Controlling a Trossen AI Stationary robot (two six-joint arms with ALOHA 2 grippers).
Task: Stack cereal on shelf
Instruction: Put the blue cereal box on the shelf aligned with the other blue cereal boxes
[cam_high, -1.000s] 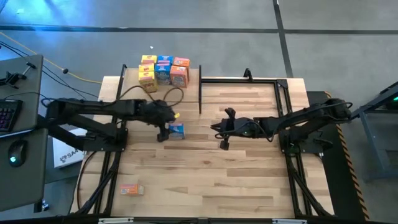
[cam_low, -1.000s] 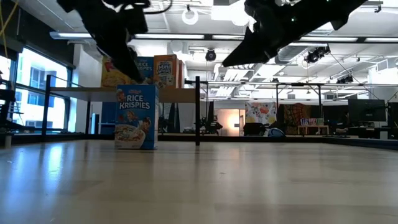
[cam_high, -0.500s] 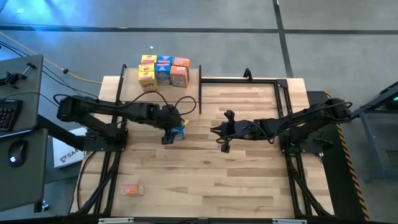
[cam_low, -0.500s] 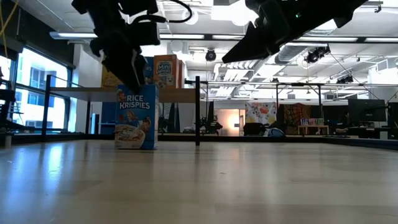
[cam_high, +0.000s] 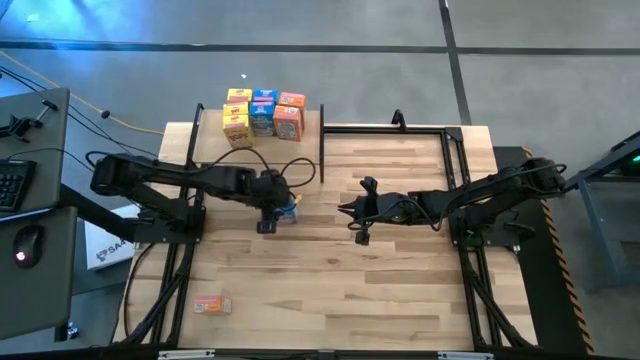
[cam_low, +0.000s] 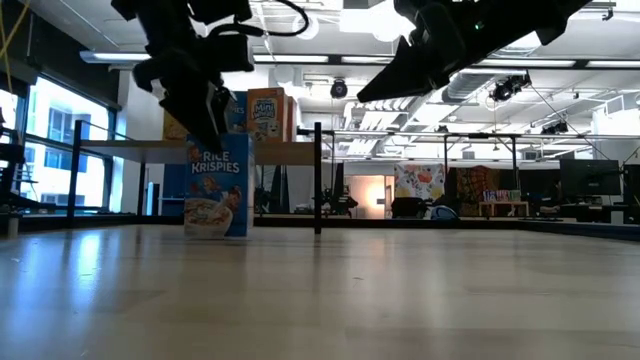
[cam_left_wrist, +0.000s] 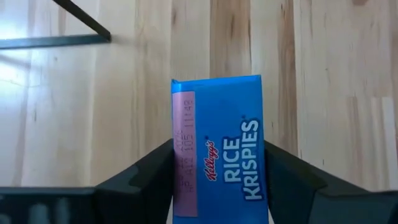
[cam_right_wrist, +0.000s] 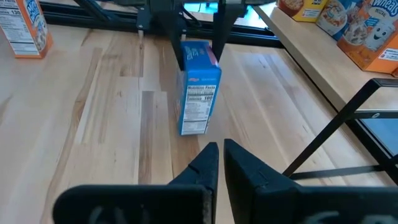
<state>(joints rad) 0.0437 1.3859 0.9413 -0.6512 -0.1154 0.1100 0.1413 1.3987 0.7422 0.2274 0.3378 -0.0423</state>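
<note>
A blue Rice Krispies cereal box (cam_low: 219, 187) stands upright on its base on the wooden table, left of the middle (cam_high: 288, 208). My left gripper (cam_left_wrist: 217, 146) reaches down over the box top and is shut on it (cam_low: 208, 120). My right gripper (cam_right_wrist: 219, 163) hovers above the table's middle (cam_high: 354, 214), shut on nothing, with the blue box (cam_right_wrist: 199, 87) ahead of it. Several yellow, blue and orange cereal boxes (cam_high: 262, 113) stand on the light-wood shelf (cam_low: 285, 152) at the far left. My left gripper pinches the blue box between its two fingers near the top edge (cam_left_wrist: 217, 112). One finger (cam_left_wrist: 149, 177) lies on one broad face and the other (cam_left_wrist: 289, 177) on the opposite face. The fingers come from above, pointing down. The box stands upright with its base on the table.
An orange cereal box (cam_high: 211, 304) sits near the table's near-left corner. Black posts (cam_low: 318, 175) carry the shelf board (cam_right_wrist: 311, 59), and a black frame (cam_high: 400, 127) runs along the far right. Bare wood lies between the blue box and the near edge.
My left gripper has come down around the box top. The box has stayed in place.
</note>
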